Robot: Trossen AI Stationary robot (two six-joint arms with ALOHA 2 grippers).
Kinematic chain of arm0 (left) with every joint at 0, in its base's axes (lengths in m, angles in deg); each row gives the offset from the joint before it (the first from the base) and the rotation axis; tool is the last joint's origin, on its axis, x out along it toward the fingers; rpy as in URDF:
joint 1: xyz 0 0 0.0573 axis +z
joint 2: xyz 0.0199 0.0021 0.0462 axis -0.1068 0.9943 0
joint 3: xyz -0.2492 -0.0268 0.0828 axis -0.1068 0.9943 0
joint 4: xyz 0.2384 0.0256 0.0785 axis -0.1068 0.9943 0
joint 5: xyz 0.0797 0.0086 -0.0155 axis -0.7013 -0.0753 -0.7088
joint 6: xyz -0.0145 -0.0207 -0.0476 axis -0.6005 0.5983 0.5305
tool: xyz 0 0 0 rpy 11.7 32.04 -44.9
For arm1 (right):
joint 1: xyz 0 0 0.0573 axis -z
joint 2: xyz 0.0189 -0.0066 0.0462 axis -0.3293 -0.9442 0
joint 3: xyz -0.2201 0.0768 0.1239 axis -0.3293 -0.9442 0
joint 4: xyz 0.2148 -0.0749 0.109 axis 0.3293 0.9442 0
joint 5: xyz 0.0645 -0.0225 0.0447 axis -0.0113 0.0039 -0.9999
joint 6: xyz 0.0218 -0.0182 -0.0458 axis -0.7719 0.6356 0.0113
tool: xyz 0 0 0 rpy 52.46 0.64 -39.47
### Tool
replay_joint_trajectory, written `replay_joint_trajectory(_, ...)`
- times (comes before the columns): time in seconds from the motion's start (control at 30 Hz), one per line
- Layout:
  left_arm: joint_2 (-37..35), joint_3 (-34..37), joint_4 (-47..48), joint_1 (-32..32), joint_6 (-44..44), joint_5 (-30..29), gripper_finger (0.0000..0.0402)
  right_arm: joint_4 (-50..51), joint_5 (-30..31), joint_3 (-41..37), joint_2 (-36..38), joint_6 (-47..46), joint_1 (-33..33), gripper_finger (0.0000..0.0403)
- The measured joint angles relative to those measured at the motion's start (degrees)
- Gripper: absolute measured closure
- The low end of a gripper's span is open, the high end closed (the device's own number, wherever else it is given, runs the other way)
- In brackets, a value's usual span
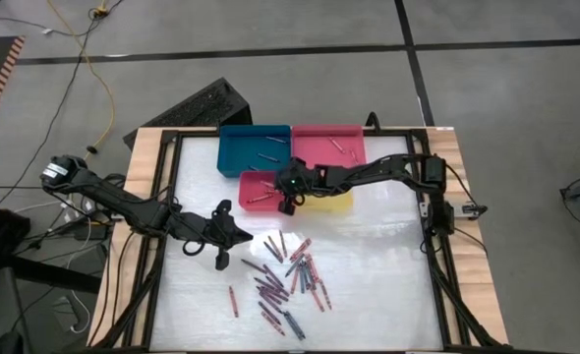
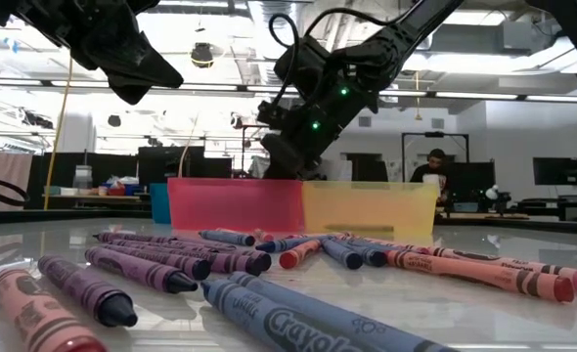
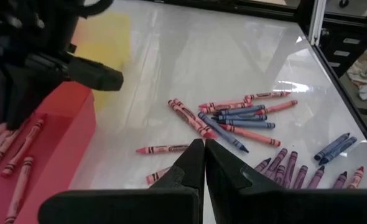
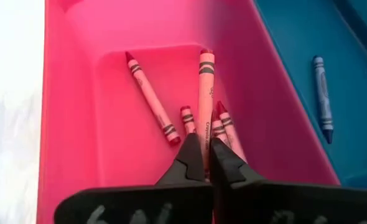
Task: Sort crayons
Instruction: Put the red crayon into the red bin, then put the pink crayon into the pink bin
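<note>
Scattered crayons (image 1: 285, 280) crowd the table's (image 1: 369, 285) middle, trays (image 1: 292, 162) block the rear (sides open)

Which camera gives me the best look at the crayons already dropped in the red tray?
The right wrist view: it looks straight into the red tray, showing the red crayons lying on its floor. The left wrist view catches a few at its edge. The high view shows them only as specks; the low view shows just the tray's wall.

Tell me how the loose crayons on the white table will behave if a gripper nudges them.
The crayons look like round, thin sticks, so they would probably roll or skid on the glossy table. Lying heaped and touching, one nudged will likely shift its neighbours. They seem stiff and light.
</note>
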Motion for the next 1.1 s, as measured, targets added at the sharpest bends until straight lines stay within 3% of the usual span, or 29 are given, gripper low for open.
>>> replay_joint_trajectory(1.1, 0.0, 0.0, 0.1, 0.0, 0.4, -0.1, 0.0401, 5.4, 0.1, 1.2, 0.3, 0.9, 0.0, 0.0343)
